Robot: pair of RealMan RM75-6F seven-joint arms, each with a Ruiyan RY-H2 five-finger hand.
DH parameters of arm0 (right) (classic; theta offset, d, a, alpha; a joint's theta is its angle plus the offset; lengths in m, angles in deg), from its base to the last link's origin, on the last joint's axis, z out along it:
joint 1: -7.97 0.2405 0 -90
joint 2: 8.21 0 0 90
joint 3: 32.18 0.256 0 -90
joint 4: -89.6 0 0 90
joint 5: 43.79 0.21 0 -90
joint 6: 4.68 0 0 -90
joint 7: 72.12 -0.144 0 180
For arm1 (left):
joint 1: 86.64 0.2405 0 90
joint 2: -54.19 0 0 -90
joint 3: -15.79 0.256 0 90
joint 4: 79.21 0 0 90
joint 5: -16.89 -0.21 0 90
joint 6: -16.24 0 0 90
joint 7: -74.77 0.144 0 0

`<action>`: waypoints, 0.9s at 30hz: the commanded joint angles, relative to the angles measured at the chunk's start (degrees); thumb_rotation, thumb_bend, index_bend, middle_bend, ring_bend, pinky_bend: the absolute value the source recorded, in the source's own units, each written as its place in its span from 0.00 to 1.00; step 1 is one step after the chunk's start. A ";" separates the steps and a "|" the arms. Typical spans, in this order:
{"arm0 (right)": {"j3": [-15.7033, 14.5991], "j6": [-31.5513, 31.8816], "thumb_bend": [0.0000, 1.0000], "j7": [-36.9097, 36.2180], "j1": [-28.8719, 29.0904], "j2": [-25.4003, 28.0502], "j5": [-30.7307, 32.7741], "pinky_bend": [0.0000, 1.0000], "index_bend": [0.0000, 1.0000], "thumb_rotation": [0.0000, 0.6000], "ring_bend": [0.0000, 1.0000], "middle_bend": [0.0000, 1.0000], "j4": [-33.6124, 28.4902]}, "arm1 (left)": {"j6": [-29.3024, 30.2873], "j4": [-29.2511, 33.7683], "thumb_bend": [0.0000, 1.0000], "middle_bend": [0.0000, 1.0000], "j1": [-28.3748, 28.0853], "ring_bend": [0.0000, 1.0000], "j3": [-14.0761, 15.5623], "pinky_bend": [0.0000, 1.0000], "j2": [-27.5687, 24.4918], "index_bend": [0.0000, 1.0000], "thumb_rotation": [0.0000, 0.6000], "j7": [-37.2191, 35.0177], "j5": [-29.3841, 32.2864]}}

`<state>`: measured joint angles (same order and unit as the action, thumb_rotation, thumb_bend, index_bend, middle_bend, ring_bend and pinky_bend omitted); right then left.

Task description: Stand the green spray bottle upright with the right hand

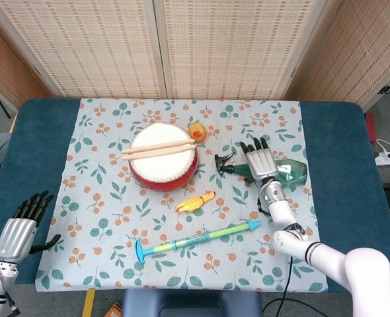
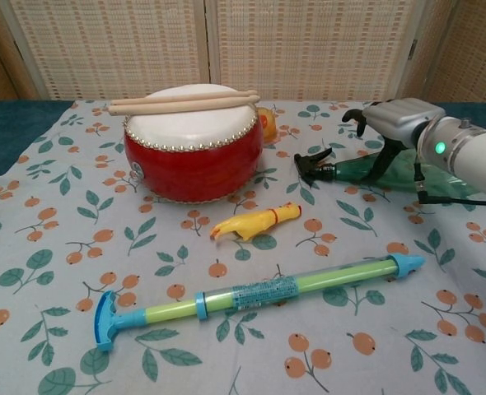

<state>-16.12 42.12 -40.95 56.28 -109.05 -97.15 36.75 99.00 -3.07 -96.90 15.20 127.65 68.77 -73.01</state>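
Only the head view shows the left hand (image 1: pixel 20 234), fingers spread and holding nothing, at the worktop's (image 1: pixel 344 152) front left corner; both views show the right hand (image 2: pixel 389 122) arched above the green spray bottle (image 2: pixel 366 172), fingers spread, thumb reaching down beside it. The translucent bottle lies on its side near the right edge, black nozzle pointing toward the red drum (image 1: pixel 162 156).

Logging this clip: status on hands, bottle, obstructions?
Right hand open over green spray bottle, no grip yet. Left hand open, idle. Bottle lying flat, nozzle toward drum. Nothing blocking.
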 commanded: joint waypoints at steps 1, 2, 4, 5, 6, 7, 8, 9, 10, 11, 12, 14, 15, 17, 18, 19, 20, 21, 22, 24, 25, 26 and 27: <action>0.13 -0.38 0.00 0.29 0.64 -0.89 0.59 0.00 0.14 1.00 0.00 0.22 1.83 | 0.00 -0.15 0.20 0.00 -0.06 0.00 0.02 0.11 0.05 0.00 1.00 -0.21 -0.08; 0.21 -0.44 0.00 0.23 0.78 -1.08 0.68 0.00 0.15 1.00 0.00 0.22 2.14 | 0.02 -0.18 0.20 0.00 -0.08 0.00 0.04 0.11 0.05 0.00 1.00 -0.28 -0.14; 0.19 -0.49 0.00 -0.21 0.97 -1.45 0.47 0.00 0.18 1.00 0.00 0.22 2.66 | 0.05 -0.20 0.20 0.00 -0.11 0.00 0.06 0.11 0.05 0.00 1.00 -0.33 -0.20; 0.17 -0.53 0.00 -0.43 1.03 -1.62 0.38 0.00 0.19 1.00 0.00 0.23 2.85 | 0.03 -0.23 0.20 0.00 -0.14 0.00 0.05 0.11 0.06 0.00 1.00 -0.37 -0.19; 0.14 -0.60 0.00 -0.59 1.10 -1.81 0.34 0.00 0.20 1.00 0.00 0.23 3.05 | 0.03 -0.32 0.20 0.00 -0.16 0.00 0.01 0.11 0.14 0.00 1.00 -0.46 -0.17; 0.09 -0.62 0.00 -0.61 1.17 -1.95 0.29 0.00 0.21 1.00 0.00 0.24 3.22 | 0.11 -0.31 0.20 0.00 -0.17 0.00 -0.02 0.11 0.18 0.00 1.00 -0.46 -0.17; 0.01 -0.65 0.00 -0.52 1.23 -2.08 0.27 0.00 0.22 1.00 0.00 0.24 3.41 | 0.17 -0.30 0.20 0.00 -0.17 0.00 -0.03 0.11 0.21 0.00 1.00 -0.47 -0.19; -0.04 -0.65 0.00 -0.39 1.31 -2.29 0.29 0.00 0.23 1.00 0.00 0.25 3.66 | 0.11 -0.42 0.20 0.00 -0.19 0.00 0.00 0.11 0.30 0.00 1.00 -0.56 -0.19; -0.05 -0.66 0.00 -0.37 1.36 -2.48 0.35 0.00 0.24 1.00 0.00 0.26 3.87 | 0.18 -0.47 0.20 0.00 -0.19 0.00 0.03 0.11 0.32 0.00 1.00 -0.67 -0.28; -0.07 -0.76 0.00 -0.33 1.40 -2.68 0.45 0.00 0.25 1.00 0.00 0.26 4.13 | 0.30 -0.53 0.20 0.00 -0.17 0.00 0.04 0.11 0.33 0.00 1.00 -0.77 -0.36; -0.12 -0.96 0.00 -0.16 1.47 -2.97 0.65 0.00 0.25 1.00 0.00 0.27 4.56 | 0.43 -0.61 0.20 0.00 -0.15 0.00 0.05 0.11 0.34 0.00 1.00 -0.87 -0.43; -0.19 -1.36 0.00 0.19 1.61 -3.54 1.05 0.00 0.26 1.00 0.00 0.27 5.33 | 0.53 -0.67 0.20 0.00 -0.11 0.00 0.08 0.11 0.34 0.00 1.00 -0.99 -0.48; -0.23 -1.47 0.00 0.29 1.67 -3.80 1.15 0.00 0.26 1.00 0.00 0.27 5.68 | 0.50 -0.70 0.20 0.00 -0.12 0.00 0.11 0.11 0.34 0.00 1.00 -1.02 -0.48; -0.25 -1.59 0.00 0.42 1.80 -4.41 1.30 0.00 0.27 1.00 0.00 0.28 6.46 | 0.43 -0.76 0.20 0.00 -0.17 0.00 0.16 0.11 0.37 0.00 1.00 -1.11 -0.51; -0.25 -1.60 0.00 0.44 1.85 -4.65 1.32 0.00 0.27 1.00 0.00 0.28 6.77 | 0.40 -0.77 0.20 0.00 -0.19 0.00 0.19 0.11 0.37 0.00 1.00 -1.15 -0.56; -0.23 -1.53 0.00 0.41 1.90 -4.88 1.27 0.00 0.28 1.00 0.01 0.29 7.03 | 0.38 -0.78 0.20 0.00 -0.21 0.00 0.21 0.11 0.37 0.00 1.00 -1.19 -0.60; -0.22 -1.20 0.00 0.31 1.94 -5.19 1.08 0.00 0.31 1.00 0.02 0.30 7.40 | 0.36 -0.77 0.20 0.00 -0.23 0.00 0.23 0.11 0.36 0.00 1.00 -1.23 -0.61; -0.21 -0.91 0.00 0.16 1.96 -5.43 0.86 0.00 0.32 1.00 0.03 0.31 7.67 | 0.36 -0.75 0.20 0.00 -0.23 0.00 0.24 0.11 0.36 0.00 1.00 -1.19 -0.61; -0.21 -0.59 0.00 -0.01 1.97 -5.67 0.59 0.00 0.35 1.00 0.05 0.33 7.95 | 0.44 -0.71 0.20 0.00 -0.20 0.00 0.23 0.11 0.37 0.00 1.00 -1.20 -0.60; -0.18 0.05 0.00 -0.26 2.00 -6.31 0.17 0.00 0.43 1.00 0.10 0.38 8.81 | 1.29 -0.75 0.20 0.00 0.00 0.00 0.00 0.11 0.59 0.00 1.00 -1.43 -0.70; -0.16 0.10 0.00 -0.24 2.02 -6.57 0.12 0.00 0.47 1.00 0.14 0.41 9.19 | 1.87 -0.94 0.20 0.00 0.11 0.00 -0.14 0.10 0.78 0.00 1.00 -1.60 -0.85; -0.12 0.36 0.00 -0.42 2.06 -6.93 -0.11 0.00 0.51 1.00 0.17 0.44 9.68 | 2.60 -1.31 0.20 0.00 0.24 0.00 -0.28 0.09 1.06 0.00 1.00 -1.94 -1.08; -0.15 0.69 0.00 -0.68 2.06 -7.24 -0.47 0.00 0.53 1.00 0.18 0.45 10.11 | 3.12 -1.54 0.20 0.00 0.33 0.00 -0.36 0.09 1.21 0.00 1.00 -2.22 -1.27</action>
<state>-16.28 42.42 -41.33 58.30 -115.87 -97.21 46.37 101.30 -4.18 -96.78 15.07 128.51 67.03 -73.95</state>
